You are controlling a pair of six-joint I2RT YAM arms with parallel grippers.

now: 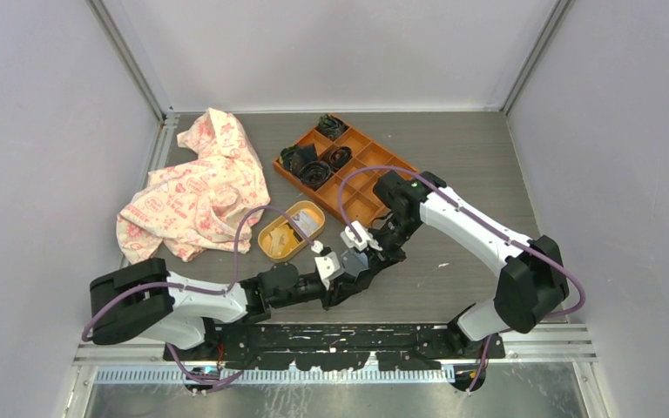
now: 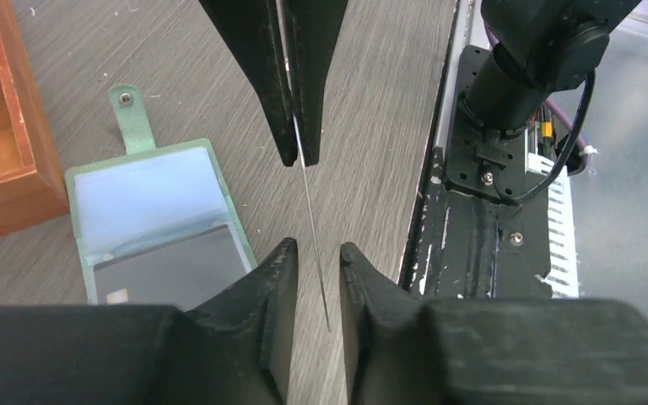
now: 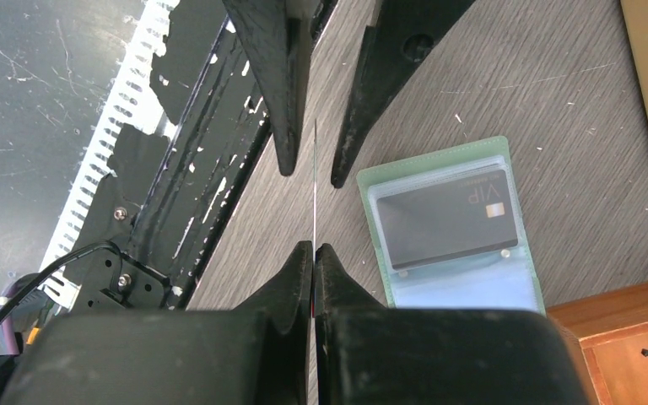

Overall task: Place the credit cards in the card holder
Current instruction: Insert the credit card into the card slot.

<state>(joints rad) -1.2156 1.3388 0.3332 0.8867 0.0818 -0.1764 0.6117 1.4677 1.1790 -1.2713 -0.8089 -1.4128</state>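
One card, two hands around it

Right hand (image 3: pixel 314 251) is pinched tight on a thin card (image 3: pixel 315 186) seen edge-on. Left hand (image 2: pixel 316 249) sits partly open around its other end, not gripping. Green wallet (image 3: pixel 464 287) lies open on the worktop (image 3: pixel 515 84) at 3 o'clock, black card (image 3: pixel 447 215) tucked inside.

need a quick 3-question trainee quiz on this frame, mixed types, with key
1. True or false: the sage-green folding wallet lies open on the grey wood-grain table.
2. Which arm pinches the thin plastic card that is seen edge-on? A) left B) right C) neither
3. Fill in: the wallet's slot already holds a ____ card marked VIP.
Key: 1 true. 2 B: the right fingers are shut on it, while the left fingers only straddle it with a gap. 3 black.
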